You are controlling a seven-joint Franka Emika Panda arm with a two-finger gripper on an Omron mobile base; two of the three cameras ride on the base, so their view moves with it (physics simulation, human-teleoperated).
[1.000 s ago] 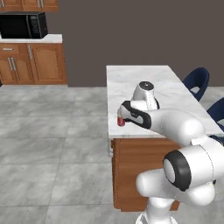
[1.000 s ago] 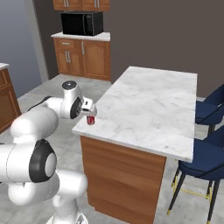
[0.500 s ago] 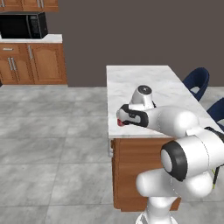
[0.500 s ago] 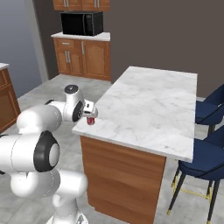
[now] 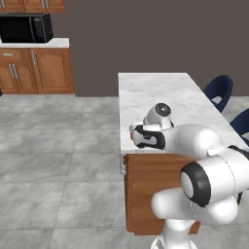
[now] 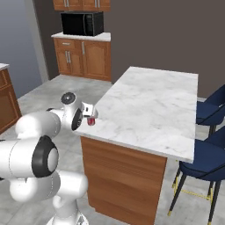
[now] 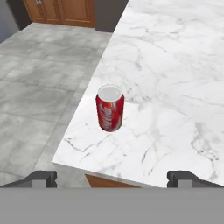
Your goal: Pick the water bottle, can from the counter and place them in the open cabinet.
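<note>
Task judged to be at an early stage — nothing placed as far as can be seen. The can (image 7: 110,108) is seen standing upright on the marble surface (image 6: 149,105), near the corner closest to the robot and close to the edge that faces the open floor. No lift has been made; its base rests flat on the surface. The water bottle cannot be made out in these views, and neither can the open cabinet, so their condition is left unjudged. Both items are judged as yet to be carried over.

The gripper (image 7: 111,179) is held just off that corner, aimed down at the can from above and behind. The fingers (image 7: 41,178) are spread to their widest, one tip at each side of the hand view's lower edge, with the can framed between and beyond them. Nothing is held and nothing is touched — a clear gap is seen between tips and can. In the right base view the hand (image 6: 86,112) sits just beside the can (image 6: 91,121) at the surface edge.

Step judged in hand: the approach to the can, before any closing.
</note>
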